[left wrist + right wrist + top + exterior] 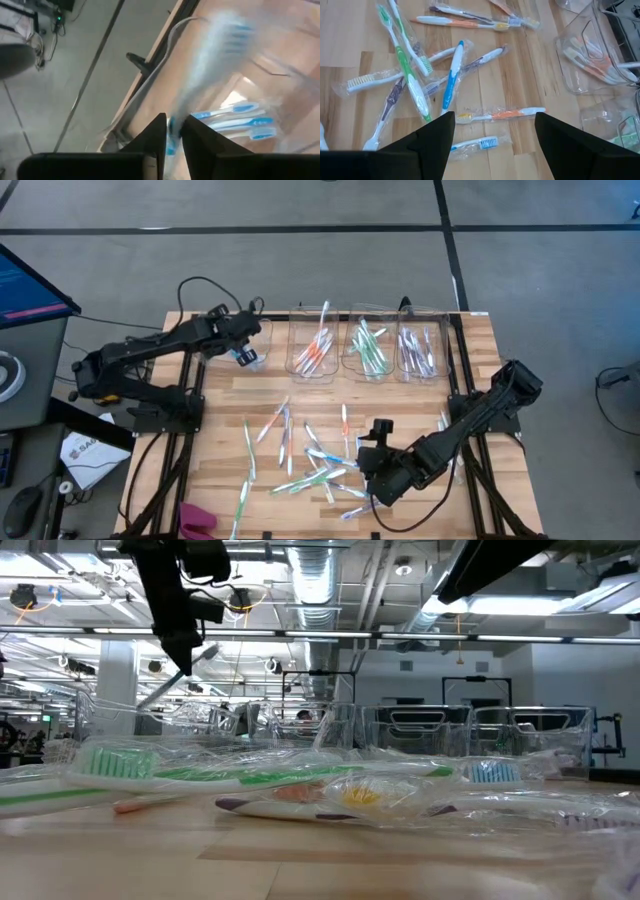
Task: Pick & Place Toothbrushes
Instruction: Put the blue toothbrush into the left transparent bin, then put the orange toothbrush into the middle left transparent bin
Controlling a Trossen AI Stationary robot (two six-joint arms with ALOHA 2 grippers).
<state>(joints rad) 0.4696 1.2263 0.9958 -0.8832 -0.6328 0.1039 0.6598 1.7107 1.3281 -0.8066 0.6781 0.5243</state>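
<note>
Grey floor (300, 270) with dark seams — overhead ducts (320, 585), strip lights (330, 637).

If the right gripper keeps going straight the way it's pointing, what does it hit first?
Probably the orange toothbrush lying in its wrapper between the open jaws of the right gripper, with the tabletop under it; depth is uncertain.

even bright overhead lighting, soft shadows; ceiling strip lights (300, 635) glare in low view, foreground wrappers defocused; blue toothbrush (220, 55) motion-blurred in left wrist view; right wrist view sharp
</note>
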